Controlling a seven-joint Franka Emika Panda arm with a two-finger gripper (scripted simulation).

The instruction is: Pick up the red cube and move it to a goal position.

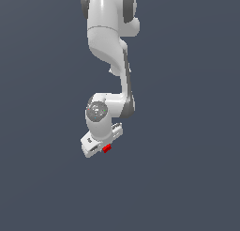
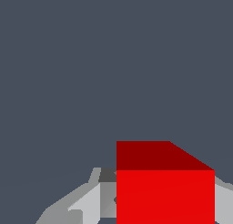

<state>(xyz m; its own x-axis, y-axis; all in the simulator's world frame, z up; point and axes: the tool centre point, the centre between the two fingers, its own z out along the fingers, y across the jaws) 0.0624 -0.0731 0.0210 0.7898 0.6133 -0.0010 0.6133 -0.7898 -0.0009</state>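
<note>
Transport appeared to be under way: the gripper (image 1: 104, 149) was clenched on the red cube (image 1: 107, 149), held between its fingers; next came carrying it to the unseen goal.

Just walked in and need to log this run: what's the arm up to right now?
A white robot arm is working with a small red cube. The cube sits at the tip of the pincer, and the wrist view shows it large and close between the grey fingers, so it looks gripped. The background is a plain dark grey, so I cannot tell whether the cube is lifted, and no goal marker is visible.
</note>
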